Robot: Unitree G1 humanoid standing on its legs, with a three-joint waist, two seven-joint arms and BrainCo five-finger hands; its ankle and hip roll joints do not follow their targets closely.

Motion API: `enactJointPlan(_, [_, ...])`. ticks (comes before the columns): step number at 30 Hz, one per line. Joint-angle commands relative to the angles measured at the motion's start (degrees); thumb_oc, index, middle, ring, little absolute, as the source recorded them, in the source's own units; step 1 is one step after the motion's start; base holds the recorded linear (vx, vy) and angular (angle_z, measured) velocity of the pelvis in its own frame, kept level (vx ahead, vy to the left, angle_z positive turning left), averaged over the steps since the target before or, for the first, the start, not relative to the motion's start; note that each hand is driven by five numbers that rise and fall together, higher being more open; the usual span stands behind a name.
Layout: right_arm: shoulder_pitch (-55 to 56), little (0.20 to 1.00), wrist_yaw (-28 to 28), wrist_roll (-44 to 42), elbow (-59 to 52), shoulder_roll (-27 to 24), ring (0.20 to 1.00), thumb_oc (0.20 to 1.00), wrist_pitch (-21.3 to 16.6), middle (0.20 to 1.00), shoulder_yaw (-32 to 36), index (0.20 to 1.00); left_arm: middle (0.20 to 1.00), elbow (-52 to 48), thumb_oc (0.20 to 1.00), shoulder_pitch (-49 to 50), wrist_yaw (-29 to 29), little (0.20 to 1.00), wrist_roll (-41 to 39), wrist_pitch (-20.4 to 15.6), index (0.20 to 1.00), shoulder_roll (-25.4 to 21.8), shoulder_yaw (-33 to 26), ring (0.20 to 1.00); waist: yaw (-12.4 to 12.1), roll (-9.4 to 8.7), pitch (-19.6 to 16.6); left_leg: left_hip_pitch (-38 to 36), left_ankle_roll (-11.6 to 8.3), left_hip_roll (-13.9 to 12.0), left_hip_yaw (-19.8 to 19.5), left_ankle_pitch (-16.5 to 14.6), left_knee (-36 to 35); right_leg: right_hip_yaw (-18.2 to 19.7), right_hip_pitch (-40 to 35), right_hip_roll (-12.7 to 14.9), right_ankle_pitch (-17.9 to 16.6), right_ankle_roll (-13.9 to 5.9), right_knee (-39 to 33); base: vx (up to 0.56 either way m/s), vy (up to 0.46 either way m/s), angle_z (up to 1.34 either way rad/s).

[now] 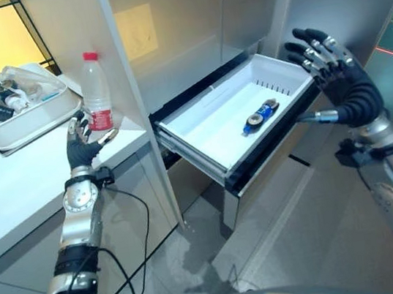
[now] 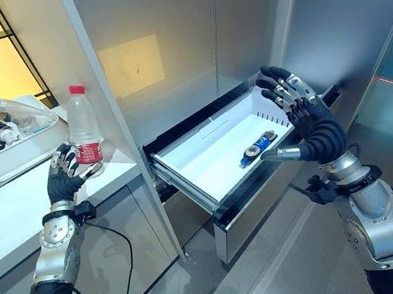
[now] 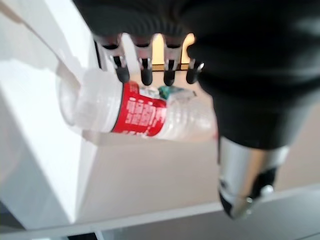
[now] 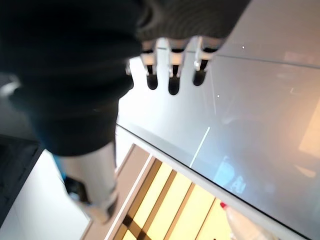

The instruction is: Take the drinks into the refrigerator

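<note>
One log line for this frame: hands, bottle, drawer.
left robot hand: open, at water bottle on counter | right robot hand: open, above drawer | drawer: open, small can inside

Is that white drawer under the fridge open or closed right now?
Open. The white drawer is pulled well out from the refrigerator, and a blue can lies on its side inside.

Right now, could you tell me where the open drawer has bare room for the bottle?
The drawer floor is bare left of the blue can, towards its front wall. The counter's tub is crowded.
</note>
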State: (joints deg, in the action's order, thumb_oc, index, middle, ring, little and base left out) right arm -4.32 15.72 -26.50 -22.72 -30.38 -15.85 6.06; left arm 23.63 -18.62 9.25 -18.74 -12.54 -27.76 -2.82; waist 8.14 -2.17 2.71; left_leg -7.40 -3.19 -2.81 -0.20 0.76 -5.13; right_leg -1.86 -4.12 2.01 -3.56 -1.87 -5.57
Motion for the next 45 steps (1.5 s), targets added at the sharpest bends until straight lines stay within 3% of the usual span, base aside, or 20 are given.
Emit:
enactJointPlan(1, [-4.1,1.0,-0.2,-3.1,-4.2,-1.2,1.0,1.0,-1.2,1.0,1.9,1.0,1.0,4.3,1.0,-9.0,1.1,1.0,2.8,-1.0,1.0,-2.7,1.0,1.0,1.1,-0.98,0.1,-2.8,2.51,0.5,-1.3,-9.2,3.9,-1.5,-3.0,1.0,12.1,-1.9,8.0,0.0,0.0,0.0])
enactJointPlan(14, [-4.4,1.0,0.3,-3.3,-4.4,-1.7,1.0,1.0,-0.9,1.0,1.1,1.0,1.0,8.2,1.0,-14.1,1.7,1.0,9.6,0.8,1.0,-2.8,4.9,1.0,1.8,-0.61,-0.1,-2.8,2.27,0.1,-1.4,-9.2,3.9,-1.1,-2.4,0.4,12.7,-1.58,9.1,0.0,-0.004,-0.01])
enactJointPlan(26, [-6.0,1.0,1.4,-4.1,-4.8,-2.2,1.0,1.0,-0.5,1.0,0.2,1.0,1.0,9.4,1.0,-16.6,1.0,1.0,8.6,0.6,1.0,-3.2,6.4,1.0,2.6,1.11,0.1,-2.1,2.2,0.5,-0.7,-8.8,4.3,-0.6,-1.9,0.4,12.0,-1.49,8.6,-0.01,-0.009,-0.01])
enactJointPlan(36, [-4.6,1.0,1.8,-2.9,-5.1,-0.7,1.0,1.0,-0.5,1.0,1.3,1.0,1.0,5.7,1.0,-10.9,-0.1,1.0,4.0,-0.2,1.0,-1.0,3.2,1.0,1.8,0.89,-0.4,-2.3,2.24,0.9,-1.6,-8.4,3.8,-1.4,-3.4,0.9,11.2,-1.47,6.7,0.0,0.0,0.0])
enactJointPlan(45, [-3.7,1.0,1.9,-1.8,-4.6,0.5,1.0,1.0,-0.3,1.0,2.5,1.0,1.0,3.8,1.0,-3.7,-0.4,1.0,7.5,1.4,1.0,-1.1,-0.7,1.0,0.6,0.53,-0.2,-2.0,2.44,1.1,-2.1,-8.3,3.9,-2.1,-3.8,1.2,11.0,-1.46,6.4,0.0,0.0,0.0])
